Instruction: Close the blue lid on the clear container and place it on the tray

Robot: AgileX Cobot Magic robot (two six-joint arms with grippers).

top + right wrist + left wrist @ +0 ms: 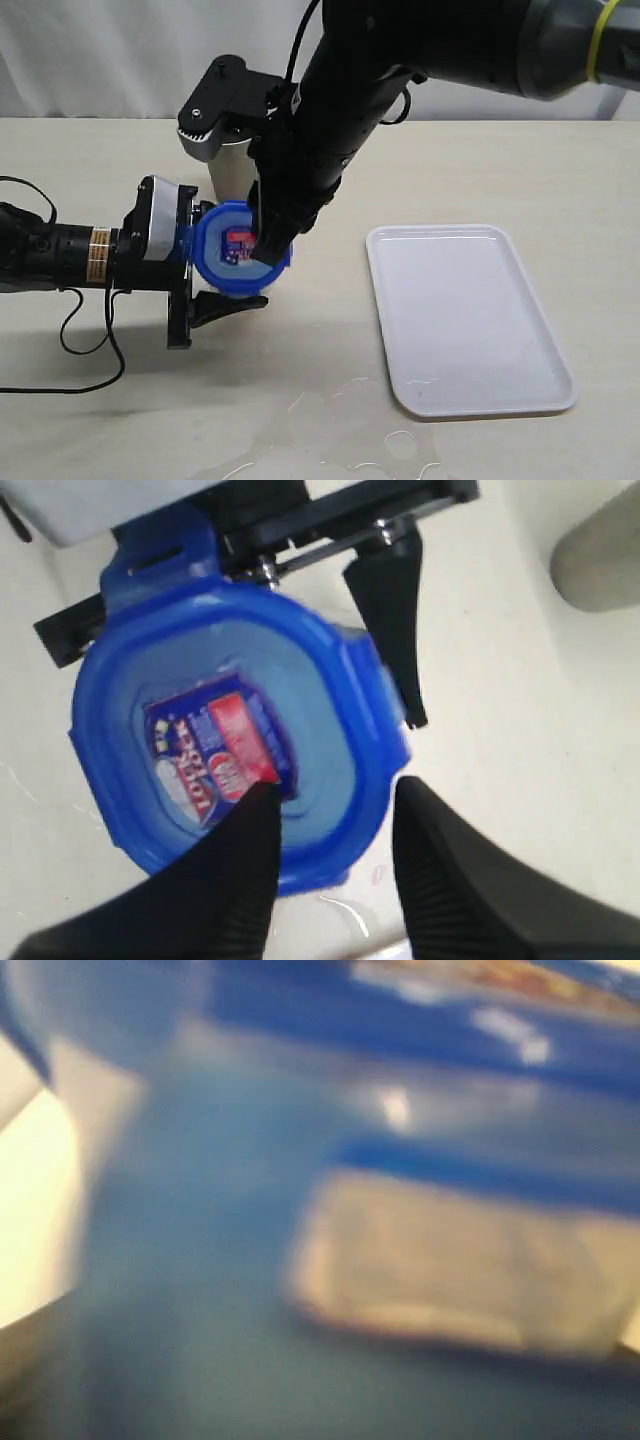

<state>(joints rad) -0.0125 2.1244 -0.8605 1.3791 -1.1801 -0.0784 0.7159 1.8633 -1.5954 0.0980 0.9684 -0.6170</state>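
- Where the left gripper (228,262) reaches in from the left edge of the desk (500,170), its jaws flank the clear container (400,1260) and seem clamped on it. Its wrist view is mostly a blue blur, so the grip is not certain.
- The blue lid (310,670) sits on the container, left of the desk's middle, label up.
- The right gripper (330,798) comes down from above with its jaws apart, straddling the lid's rim. One finger (250,860) touches the lid top by the label; the other is just outside the rim.
- The tray (470,390) lies flat toward the desk's right edge, well apart from the container.
- A steel cup (228,165) stands just behind the container.
- There are wet patches (330,440) near the desk's front edge.
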